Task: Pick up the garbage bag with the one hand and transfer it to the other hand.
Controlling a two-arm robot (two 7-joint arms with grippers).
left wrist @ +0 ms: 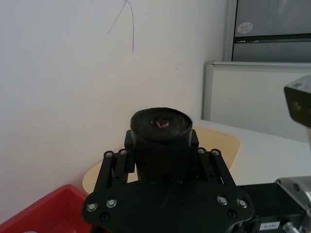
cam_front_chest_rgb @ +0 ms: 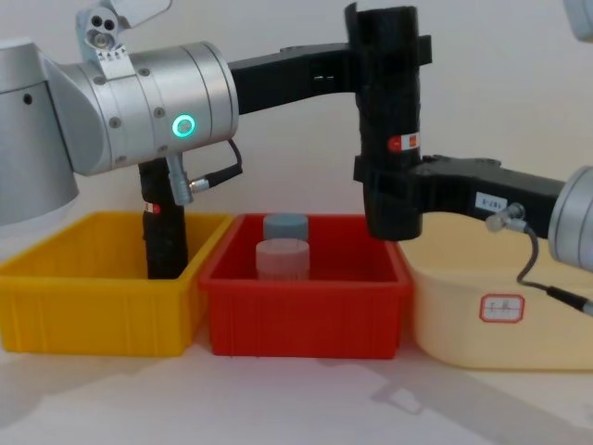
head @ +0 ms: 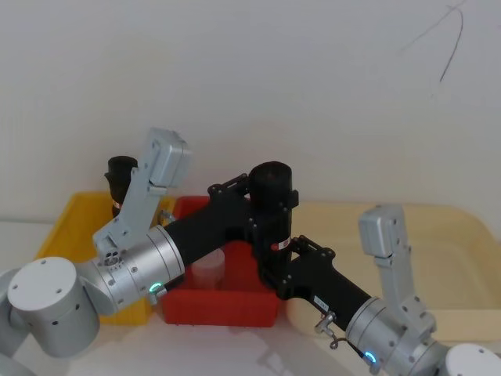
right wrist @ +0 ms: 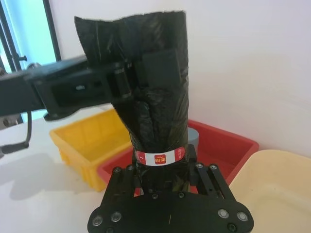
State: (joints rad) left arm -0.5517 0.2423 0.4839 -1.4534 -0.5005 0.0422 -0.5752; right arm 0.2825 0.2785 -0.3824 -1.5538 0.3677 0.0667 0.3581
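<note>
Bins, three abreast: yellow bin (cam_front_chest_rgb: 93,306), red bin (cam_front_chest_rgb: 306,311), cream tub (cam_front_chest_rgb: 463,315). Left gripper (cam_front_chest_rgb: 389,60), green-ringed wrist, releasing garbage bag (cam_front_chest_rgb: 389,120) near its top. Right gripper (cam_front_chest_rgb: 389,199) clamped around its lower end. Bag upright, above red bin. Label band (cam_front_chest_rgb: 405,142) just above right gripper.

A: Garbage bag (right wrist: 163,107): thin black plastic film, creased, faint sheen. Label band (right wrist: 160,157): smooth, printed.
B: Noted. Red bin (cam_front_chest_rgb: 306,311), yellow bin (cam_front_chest_rgb: 93,315): smooth moulded plastic, semi-gloss. Left wrist (cam_front_chest_rgb: 157,102): satin grey metal.
</note>
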